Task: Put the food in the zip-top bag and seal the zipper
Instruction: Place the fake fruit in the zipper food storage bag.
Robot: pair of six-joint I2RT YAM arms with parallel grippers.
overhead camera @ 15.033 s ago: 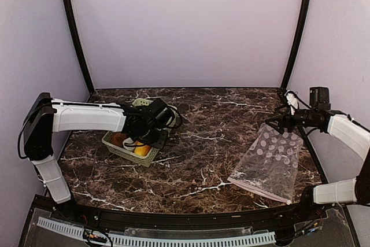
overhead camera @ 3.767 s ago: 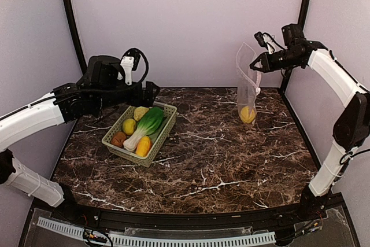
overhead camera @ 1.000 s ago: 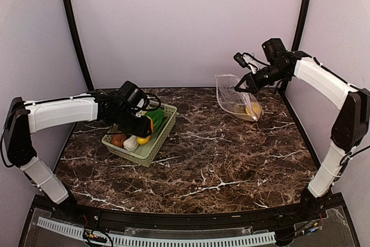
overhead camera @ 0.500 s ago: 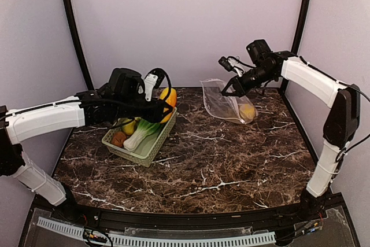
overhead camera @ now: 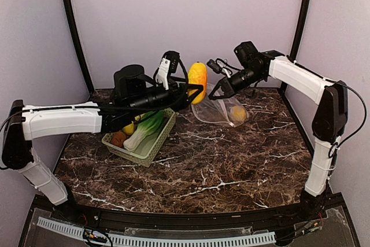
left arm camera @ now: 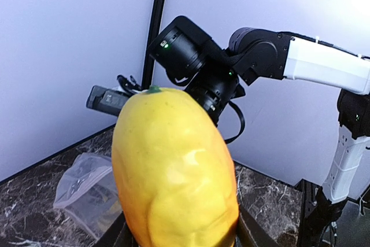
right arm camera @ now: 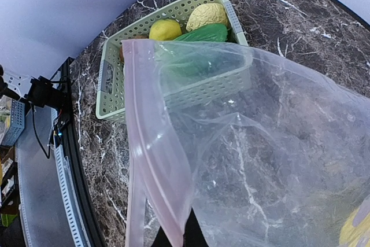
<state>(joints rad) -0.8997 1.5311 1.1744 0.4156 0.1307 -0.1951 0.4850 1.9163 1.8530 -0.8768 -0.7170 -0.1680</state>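
Observation:
My left gripper (overhead camera: 197, 89) (left arm camera: 179, 236) is shut on a yellow-orange piece of food (overhead camera: 198, 78) (left arm camera: 176, 172), held in the air next to the mouth of the zip-top bag (overhead camera: 222, 110) (right arm camera: 277, 143). The right gripper (overhead camera: 215, 95) (right arm camera: 176, 236) is shut on the bag's edge at the pink zipper (right arm camera: 153, 172) and lifts it. The bag's body rests on the table with a yellow piece (overhead camera: 237, 112) (right arm camera: 355, 227) inside. Bok choy (overhead camera: 144, 127) (right arm camera: 202, 34), a yellow piece (overhead camera: 128, 128) (right arm camera: 165, 29) and the potato (overhead camera: 118, 139) lie in the basket.
The light green lattice basket (overhead camera: 151, 150) (right arm camera: 107, 85) stands at the left of the dark marble table (overhead camera: 231, 166). A pale bumpy piece (right arm camera: 207, 15) also lies in it. Black frame posts (overhead camera: 74, 33) rise at the back corners before lilac walls.
My left gripper has lifted the yellow-orange piece out of the basket and carried it right, up to the bag. The right gripper has brought the bag's mouth leftward.

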